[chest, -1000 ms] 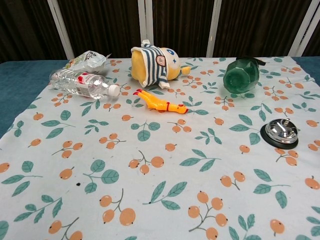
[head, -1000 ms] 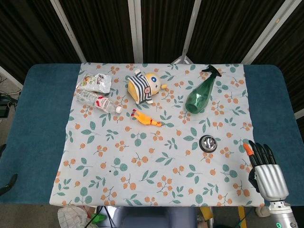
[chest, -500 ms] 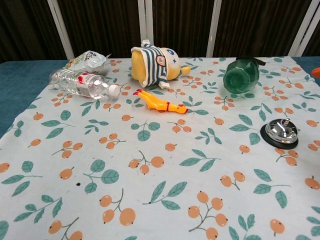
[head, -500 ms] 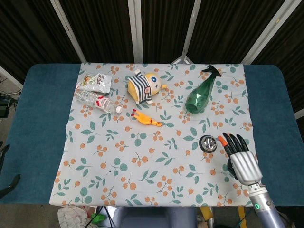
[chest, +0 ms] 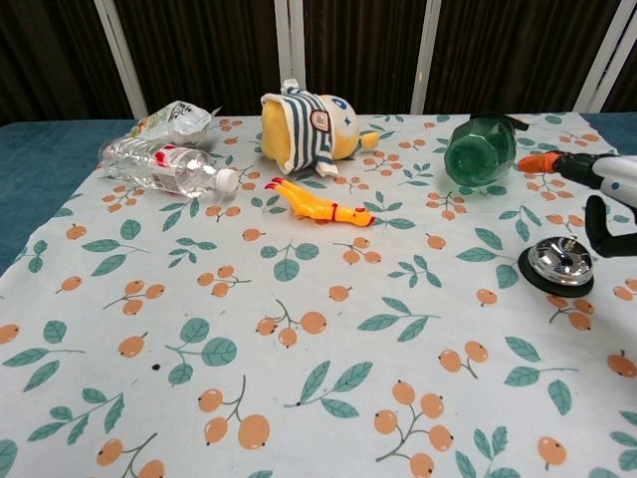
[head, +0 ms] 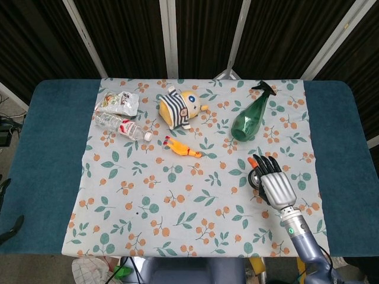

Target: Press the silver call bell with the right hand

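The silver call bell (chest: 559, 261) sits on its black base on the right side of the floral cloth. My right hand (head: 271, 180) hovers over it with fingers spread and holds nothing. In the head view the hand covers most of the bell. In the chest view the right hand (chest: 603, 194) enters from the right edge; one dark finger hangs down close to the bell's right side, and an orange-tipped finger points left above it. Whether the hand touches the bell cannot be told. My left hand shows only at the left edge of the head view.
A green spray bottle (head: 250, 115) lies just beyond the bell. Further left are a yellow rubber chicken (head: 180, 148), a striped plush toy (head: 179, 107), a clear water bottle (head: 121, 125) and a snack bag (head: 118, 102). The floral cloth (head: 177, 201) covers a blue table.
My right hand has moved left and forward from the table's right edge to a spot over the bell, and it has come into the chest view. The objects have stayed put.
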Robot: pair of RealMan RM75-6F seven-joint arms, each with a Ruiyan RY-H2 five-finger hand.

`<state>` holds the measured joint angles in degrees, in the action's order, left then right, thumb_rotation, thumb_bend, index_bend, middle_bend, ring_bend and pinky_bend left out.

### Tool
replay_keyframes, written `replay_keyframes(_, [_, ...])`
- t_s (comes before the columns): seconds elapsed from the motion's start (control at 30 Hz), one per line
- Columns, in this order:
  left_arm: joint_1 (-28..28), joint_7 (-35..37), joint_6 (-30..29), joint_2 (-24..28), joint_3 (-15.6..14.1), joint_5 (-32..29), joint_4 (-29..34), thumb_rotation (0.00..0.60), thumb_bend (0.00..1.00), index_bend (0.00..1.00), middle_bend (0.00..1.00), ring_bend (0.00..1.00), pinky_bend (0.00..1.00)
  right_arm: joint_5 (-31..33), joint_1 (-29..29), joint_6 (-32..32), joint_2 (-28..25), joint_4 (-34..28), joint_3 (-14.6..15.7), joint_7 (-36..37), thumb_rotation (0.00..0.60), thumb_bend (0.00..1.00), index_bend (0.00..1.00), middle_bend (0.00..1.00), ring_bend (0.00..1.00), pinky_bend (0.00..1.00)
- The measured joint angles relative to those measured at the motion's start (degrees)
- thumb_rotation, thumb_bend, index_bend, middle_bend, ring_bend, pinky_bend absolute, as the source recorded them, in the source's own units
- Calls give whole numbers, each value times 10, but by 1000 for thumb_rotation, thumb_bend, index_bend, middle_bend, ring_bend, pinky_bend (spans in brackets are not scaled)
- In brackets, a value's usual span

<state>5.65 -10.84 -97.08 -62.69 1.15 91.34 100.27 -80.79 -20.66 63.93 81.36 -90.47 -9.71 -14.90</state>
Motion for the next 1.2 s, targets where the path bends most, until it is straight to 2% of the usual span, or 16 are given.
replay_keyframes(0.5, [-2,-17,4,-5,1,-5,2,600,404,55,0,29,165,30,-36,-56,67,128,7,73,600,1000,7,0,0,0])
replay_keyframes(0.83, [-4,-33,10,-10,0,-6,3,600,404,55,0,28,165,26,-47,-78,96,190,26,124,600,1000,9,0,0,0])
replay_keyframes(1.2, [-4,-30,9,-9,-2,-3,4,600,405,55,0,28,165,26,-57,-91,84,177,32,121,600,1000,9,0,0,0])
